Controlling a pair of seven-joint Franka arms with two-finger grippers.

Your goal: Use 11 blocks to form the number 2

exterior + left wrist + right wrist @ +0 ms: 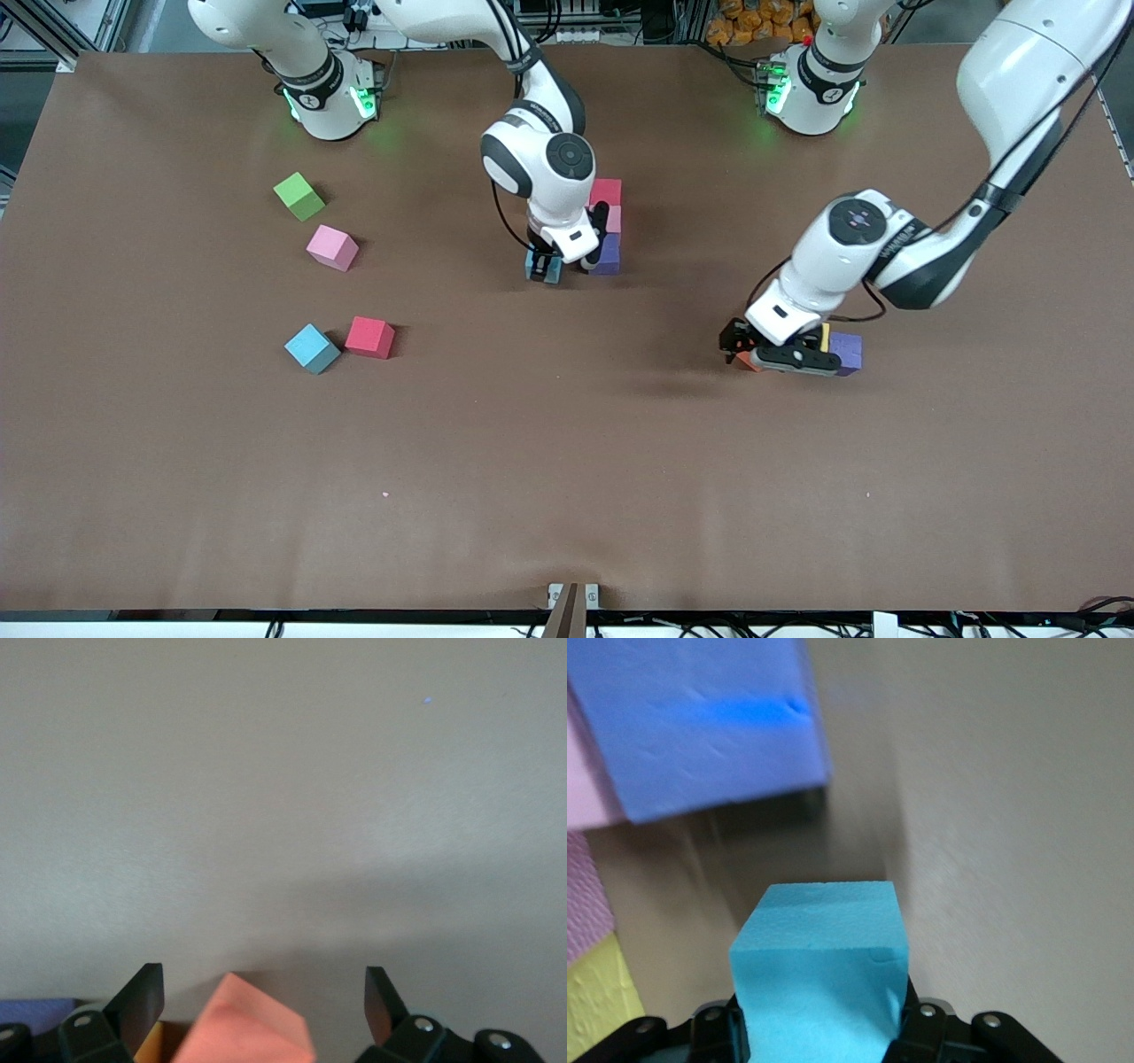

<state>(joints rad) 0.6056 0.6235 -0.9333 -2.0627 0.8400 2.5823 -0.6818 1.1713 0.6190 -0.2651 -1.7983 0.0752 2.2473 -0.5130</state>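
The right gripper [547,266], at upper centre of the front view, pinches a light blue cube [542,268] just beside the purple cube [607,254] of the digit column. The left gripper [780,354], at centre right, has its jaws spread around an orange cube [244,1028]. Loose cubes lie at the centre left.

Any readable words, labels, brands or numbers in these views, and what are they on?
None can be read.
Blocks, such as the light blue block held in the right tool: plain faces, no print.
Right arm's wrist: a line of lettering, too small to read.
Table: bare, no markings.
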